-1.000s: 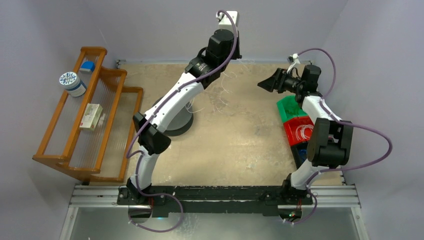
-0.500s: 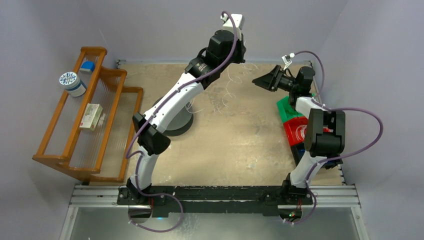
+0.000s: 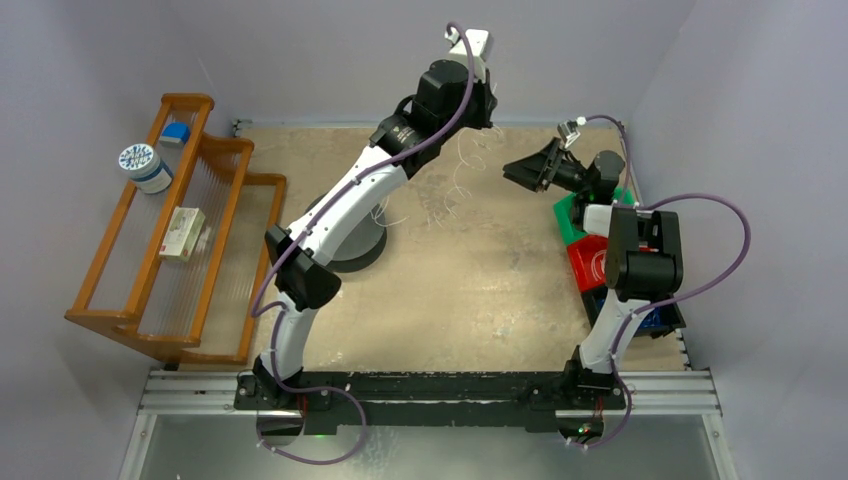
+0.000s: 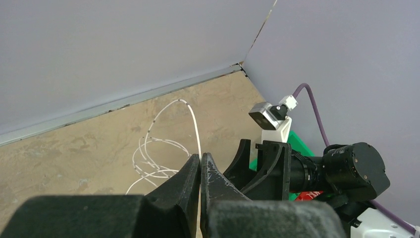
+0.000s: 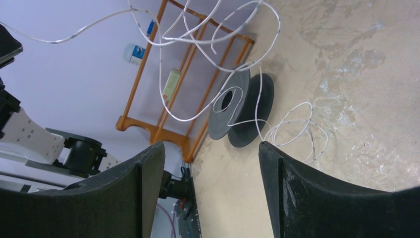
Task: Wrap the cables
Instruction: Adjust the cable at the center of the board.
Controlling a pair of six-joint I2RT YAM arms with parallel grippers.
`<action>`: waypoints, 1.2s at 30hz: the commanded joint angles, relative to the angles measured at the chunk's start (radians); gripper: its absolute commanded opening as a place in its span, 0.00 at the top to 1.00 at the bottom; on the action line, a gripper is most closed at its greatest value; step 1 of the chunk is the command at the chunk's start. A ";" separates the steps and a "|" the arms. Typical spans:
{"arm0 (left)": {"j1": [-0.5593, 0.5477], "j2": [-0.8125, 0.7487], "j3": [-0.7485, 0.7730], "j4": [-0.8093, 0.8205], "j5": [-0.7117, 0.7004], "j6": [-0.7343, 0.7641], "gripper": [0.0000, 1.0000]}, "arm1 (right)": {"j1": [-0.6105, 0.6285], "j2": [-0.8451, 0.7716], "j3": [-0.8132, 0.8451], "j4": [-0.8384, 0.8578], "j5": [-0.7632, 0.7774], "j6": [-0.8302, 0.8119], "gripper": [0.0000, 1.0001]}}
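At far table [image 3: 480, 290] edge: left gripper [image 4: 200, 164] pinching cables [image 4: 181, 101]; right gripper [image 5: 210, 147] wide apart; one black spool [image 5: 240, 116].

the cables [image 4: 195, 125] are translucent white with small darker marks at intervals. the counter [image 3: 470, 290] is mottled tan with paler scuffed patches. the left fingers [image 4: 181, 186] and right fingers [image 5: 297, 198] are matte black. the left arm [image 3: 345, 200] and right arm [image 3: 612, 340] are white and black, and their hoses [image 4: 318, 119] are purple. the spool [image 5: 241, 111] is dark grey. the rack [image 3: 186, 101] is orange-brown wood. there is a green bin [image 3: 578, 215], a red bin [image 3: 588, 262] and a black bin [image 3: 655, 318]. the walls [image 3: 300, 60] are pale lilac-grey.
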 commanded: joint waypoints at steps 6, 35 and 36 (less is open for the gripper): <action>0.000 -0.048 0.065 0.009 0.041 -0.020 1.00 | -0.005 0.004 0.011 0.059 0.017 0.021 0.28; -0.015 -0.033 0.072 0.005 0.103 -0.021 1.00 | -0.039 0.065 -0.003 0.301 0.030 0.212 0.28; -0.016 -0.033 0.071 0.005 0.104 -0.022 1.00 | -0.039 0.067 -0.001 0.301 0.033 0.213 0.28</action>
